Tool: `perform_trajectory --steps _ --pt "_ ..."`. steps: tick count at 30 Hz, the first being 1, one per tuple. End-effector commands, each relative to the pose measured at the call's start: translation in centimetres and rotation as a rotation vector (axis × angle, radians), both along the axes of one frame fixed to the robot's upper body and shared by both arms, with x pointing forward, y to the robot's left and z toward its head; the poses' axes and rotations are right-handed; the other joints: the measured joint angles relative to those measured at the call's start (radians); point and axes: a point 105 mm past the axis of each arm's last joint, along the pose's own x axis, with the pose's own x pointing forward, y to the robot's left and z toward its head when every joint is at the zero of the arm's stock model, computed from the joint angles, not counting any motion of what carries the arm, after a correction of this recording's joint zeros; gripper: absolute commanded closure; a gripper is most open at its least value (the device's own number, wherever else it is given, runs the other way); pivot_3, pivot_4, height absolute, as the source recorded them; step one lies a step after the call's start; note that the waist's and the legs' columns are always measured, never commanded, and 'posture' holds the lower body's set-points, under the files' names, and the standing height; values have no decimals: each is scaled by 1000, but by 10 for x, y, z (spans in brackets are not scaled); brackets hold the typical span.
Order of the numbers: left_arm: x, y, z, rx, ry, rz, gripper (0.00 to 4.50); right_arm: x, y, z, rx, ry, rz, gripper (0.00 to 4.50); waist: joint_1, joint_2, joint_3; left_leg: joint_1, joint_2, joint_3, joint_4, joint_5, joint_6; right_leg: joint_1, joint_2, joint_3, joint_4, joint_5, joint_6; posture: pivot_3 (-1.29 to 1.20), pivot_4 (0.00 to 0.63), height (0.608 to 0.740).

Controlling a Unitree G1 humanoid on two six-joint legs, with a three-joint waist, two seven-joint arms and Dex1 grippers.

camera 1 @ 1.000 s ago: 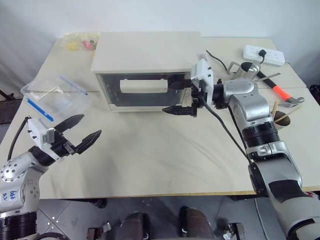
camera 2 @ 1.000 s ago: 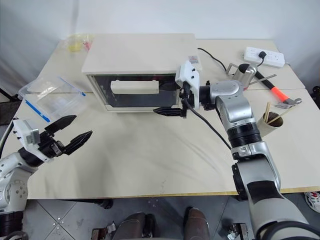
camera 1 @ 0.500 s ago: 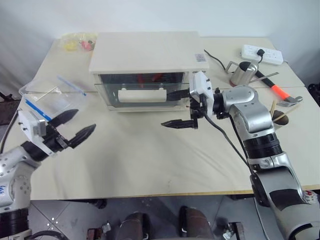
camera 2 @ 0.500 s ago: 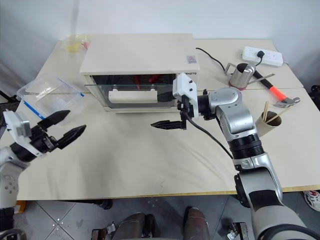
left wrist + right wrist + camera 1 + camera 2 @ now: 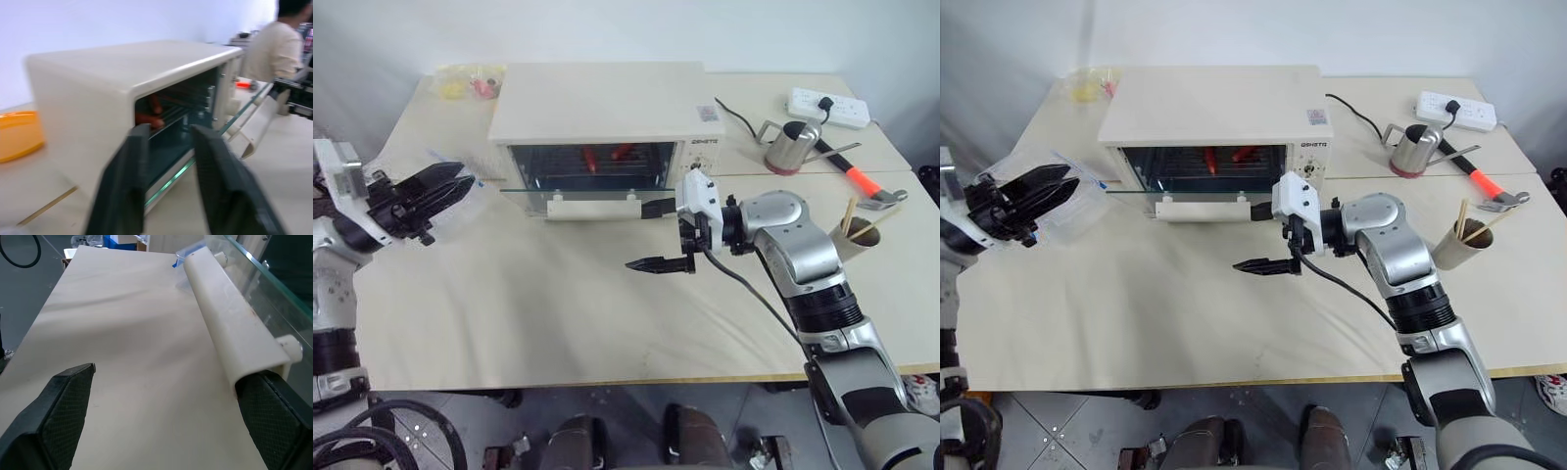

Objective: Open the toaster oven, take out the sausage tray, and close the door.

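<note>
the door point(image 5: 592, 189) of the toaster oven point(image 5: 602, 113) is only partly open, and the right gripper point(image 5: 658, 235) has its fingers spread wide, one fingertip pressing on the end of the white handle bar point(image 5: 222, 340), the other finger low over the table point(image 5: 558, 313). it does not grasp the bar, it only hooks it. i think the finger can slip off the smooth bar, and then the glass may drop hard or spring back up. the cable at this wrist also hangs near the open door and could catch.

the left gripper point(image 5: 435, 186) is raised at the oven's left side, fingers close together with a narrow gap and nothing between them. it must open again before it can take anything.

inside the oven, the sausage tray point(image 5: 607, 162) sits on the rack with two red sausages point(image 5: 590, 157) on it, not yet pulled out. a clear plastic container point(image 5: 1072, 201) with blue-edged lid lies on the table behind the left gripper, and i cannot tell what is in it. a paper cup point(image 5: 860, 233) at the right holds wooden sticks.
</note>
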Motion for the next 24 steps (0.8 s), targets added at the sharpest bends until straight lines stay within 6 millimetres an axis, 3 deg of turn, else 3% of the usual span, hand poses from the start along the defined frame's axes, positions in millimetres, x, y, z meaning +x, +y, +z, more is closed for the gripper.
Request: perform_trajectory --steps 1,10,19,21,24 --pt "7 -6 1 39 -18 -30 4428 -6 4 8 14 -36 15 0 0 0 0 0 0 0 0 0 0 0 0 0 0 0 0 0 150 740" --pt "27 -32 -14 97 31 -135 4469 -8 -20 -6 -46 -6 -109 0 3 -1 0 -1 0 0 0 0 0 0 0 -1 0 0 0 0 150 740" --pt "28 -38 -29 166 100 -192 4469 -28 -88 -34 -291 81 -245 0 5 -1 0 -1 0 0 0 0 0 0 0 -1 -1 0 0 0 150 740" --pt "28 -40 -37 210 129 -197 4469 -29 -100 -32 -323 77 -276 0 6 -2 1 -1 0 0 1 0 0 0 0 0 -1 0 0 0 150 740" --pt "25 -43 -50 297 160 -233 4469 -22 -108 -14 -298 33 -324 0 2 -2 1 -1 -1 1 2 1 1 0 -1 0 -1 0 0 0 150 740"
